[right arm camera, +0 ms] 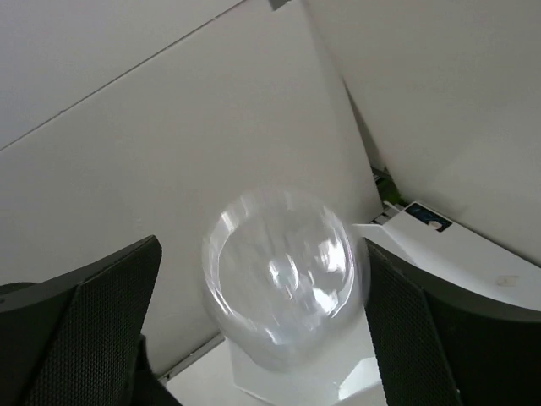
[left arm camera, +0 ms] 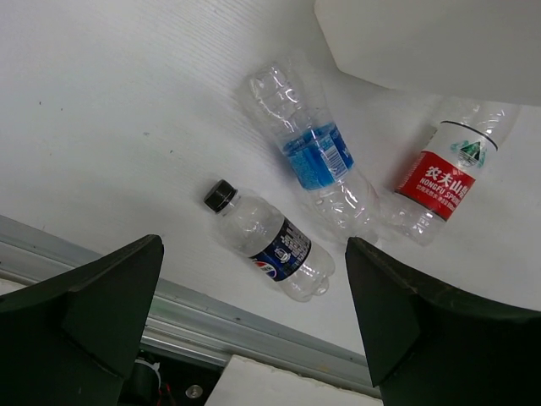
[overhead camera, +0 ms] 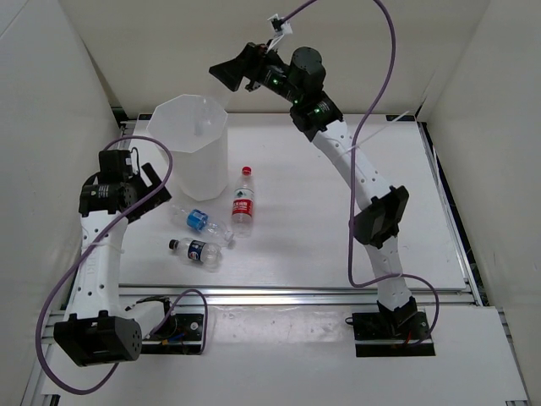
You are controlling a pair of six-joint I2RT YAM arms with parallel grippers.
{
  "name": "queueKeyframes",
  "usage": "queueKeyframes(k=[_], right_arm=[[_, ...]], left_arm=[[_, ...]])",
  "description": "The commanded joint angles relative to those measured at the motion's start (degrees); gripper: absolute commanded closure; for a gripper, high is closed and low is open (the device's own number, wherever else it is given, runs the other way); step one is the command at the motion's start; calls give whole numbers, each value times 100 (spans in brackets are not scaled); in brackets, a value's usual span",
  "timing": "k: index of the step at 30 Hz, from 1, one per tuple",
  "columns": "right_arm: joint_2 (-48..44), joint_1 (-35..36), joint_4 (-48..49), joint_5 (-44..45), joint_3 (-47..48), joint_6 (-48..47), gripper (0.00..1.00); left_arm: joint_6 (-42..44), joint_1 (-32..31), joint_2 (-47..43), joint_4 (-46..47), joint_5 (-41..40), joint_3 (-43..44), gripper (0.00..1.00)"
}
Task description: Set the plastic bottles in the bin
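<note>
The white bin [overhead camera: 193,144] stands at the back left; its wall shows in the left wrist view [left arm camera: 423,42]. Three bottles lie on the table beside it: red-labelled [overhead camera: 243,203] [left arm camera: 444,178], blue-labelled [overhead camera: 199,220] [left arm camera: 317,156], and dark-labelled with a black cap [overhead camera: 196,251] [left arm camera: 270,241]. My left gripper [overhead camera: 148,190] [left arm camera: 254,321] is open and empty, above and left of them. My right gripper [overhead camera: 241,72] [right arm camera: 262,279] is high, above the bin's back right rim, jaws wide. The clear unlabelled bottle [right arm camera: 283,283] shows blurred, base-on, between its fingers, with a gap on the left, over the bin's rim [right arm camera: 292,389].
White walls enclose the table on three sides. A metal rail [overhead camera: 296,294] runs along the near edge, also seen in the left wrist view [left arm camera: 254,326]. A purple cable [overhead camera: 385,51] loops above the right arm.
</note>
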Motion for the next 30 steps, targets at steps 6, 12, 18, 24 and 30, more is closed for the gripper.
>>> queueKeyframes(k=[6, 12, 18, 24, 30], right_arm=[[-1231, -769, 239, 483, 65, 802, 0], [-1368, -1685, -1304, 855, -694, 1142, 2], [-647, -1783, -1502, -1470, -2872, 2294, 0], [435, -1545, -1985, -1976, -2773, 2100, 0], [1409, -1439, -2130, -2766, -2367, 1934, 0]], left_arm=[[-45, 94, -85, 118, -57, 133, 0], [-767, 147, -191, 38, -172, -41, 0], [-1234, 147, -613, 372, -171, -920, 0], [-1243, 147, -991, 522, -172, -1264, 0], [-1190, 200, -1105, 522, 135, -1563, 0]])
